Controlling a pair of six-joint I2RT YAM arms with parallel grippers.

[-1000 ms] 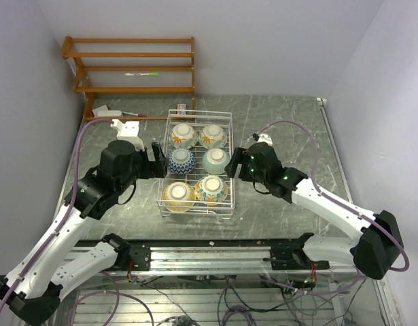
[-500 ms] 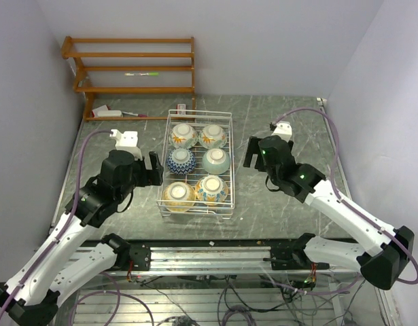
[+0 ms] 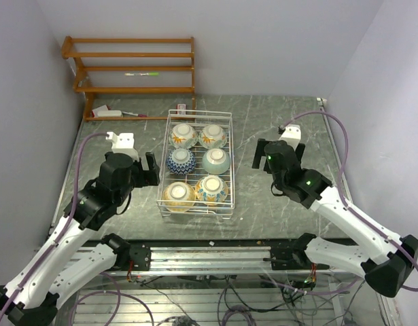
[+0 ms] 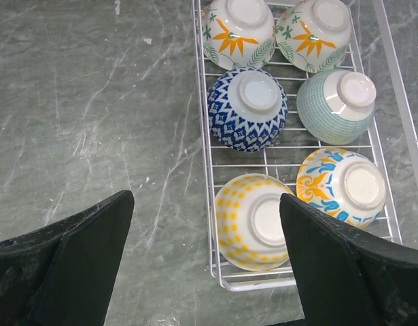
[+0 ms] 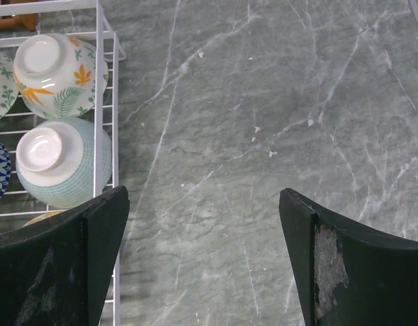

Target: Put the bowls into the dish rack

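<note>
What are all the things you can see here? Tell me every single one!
white wire dish rack: 1, white, middle of the table
white bowls with orange flowers and green leaves: 2, upside down, rack's far row
blue patterned bowl: 1, upside down, middle row, left
pale green checked bowl: 1, upside down, middle row, right
yellow-dotted bowl: 1, upside down, near row, left
orange and blue patterned bowl: 1, upside down, near row, right
wooden shelf: 1, brown, far left corner
thin green stick: 1, maybe a pen, on the shelf
grey marble table: 1, under everything
left gripper: 1, black, open, empty
right gripper: 1, black, open, empty
</note>
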